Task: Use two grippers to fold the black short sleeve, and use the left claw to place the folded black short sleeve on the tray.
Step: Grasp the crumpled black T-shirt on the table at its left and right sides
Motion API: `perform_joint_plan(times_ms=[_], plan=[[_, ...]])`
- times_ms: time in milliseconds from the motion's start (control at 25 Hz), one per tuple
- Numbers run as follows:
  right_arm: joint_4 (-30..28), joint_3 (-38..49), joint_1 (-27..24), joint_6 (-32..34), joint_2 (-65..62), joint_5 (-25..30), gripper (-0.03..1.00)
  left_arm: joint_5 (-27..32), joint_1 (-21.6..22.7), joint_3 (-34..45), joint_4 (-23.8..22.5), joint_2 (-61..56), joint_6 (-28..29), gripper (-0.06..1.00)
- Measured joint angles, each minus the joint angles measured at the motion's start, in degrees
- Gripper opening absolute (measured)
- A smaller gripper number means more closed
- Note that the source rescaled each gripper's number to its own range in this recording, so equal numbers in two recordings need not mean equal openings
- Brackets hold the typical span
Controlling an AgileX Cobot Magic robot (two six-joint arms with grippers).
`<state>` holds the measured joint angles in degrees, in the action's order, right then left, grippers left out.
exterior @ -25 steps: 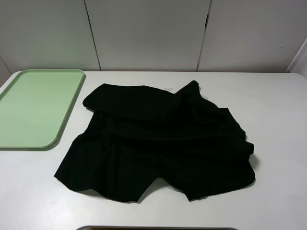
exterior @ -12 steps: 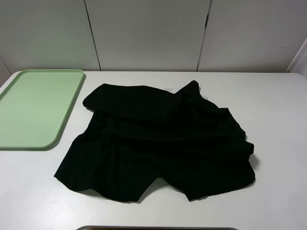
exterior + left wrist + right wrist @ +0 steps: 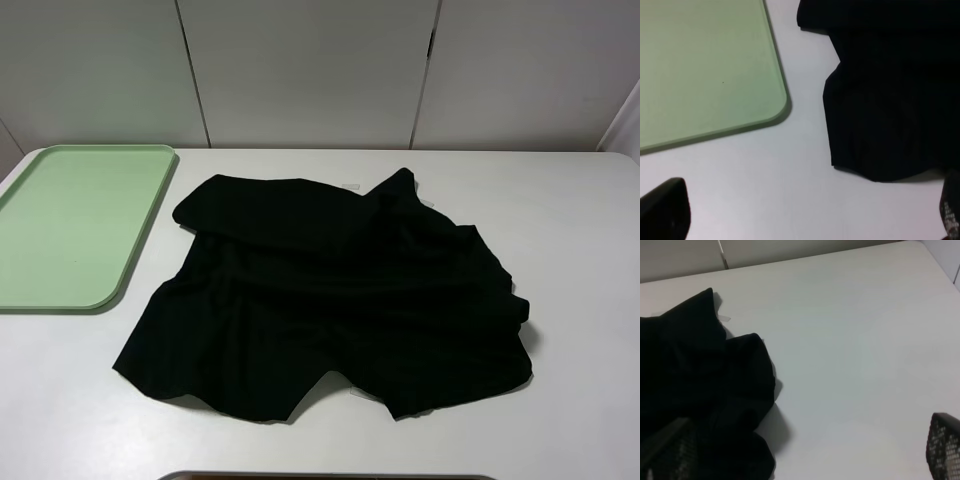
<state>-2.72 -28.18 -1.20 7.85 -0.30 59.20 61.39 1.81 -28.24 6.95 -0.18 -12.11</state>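
Exterior high | black short sleeve (image 3: 330,300) unmoved beside tray (image 3: 70,220) | left fingers (image 3: 662,210), right fingers (image 3: 945,450) spread wide, empty

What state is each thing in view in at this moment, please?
Black soft fabric short-sleeved T-shirt: crumpled and unfolded, lying on the white table, apart from the tray.
Pale green rectangular plastic tray: flat on the table, nothing on its visible part.
Left gripper: open, holding nothing.
Right gripper: open, holding nothing.
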Motion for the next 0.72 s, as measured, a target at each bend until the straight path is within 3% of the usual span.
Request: perform_joint_plan(times_ms=[360, 720], plan=[[0.0, 0.0, 0.0, 0.0, 0.0, 0.0, 1.0, 0.0, 0.0, 0.0, 0.0, 0.0, 0.05, 1.0], [0.19, -0.21, 0.0, 0.0, 0.0, 0.0, 1.0, 0.24, 0.0, -1.45, 0.17, 2.22, 4.07, 1.0]])
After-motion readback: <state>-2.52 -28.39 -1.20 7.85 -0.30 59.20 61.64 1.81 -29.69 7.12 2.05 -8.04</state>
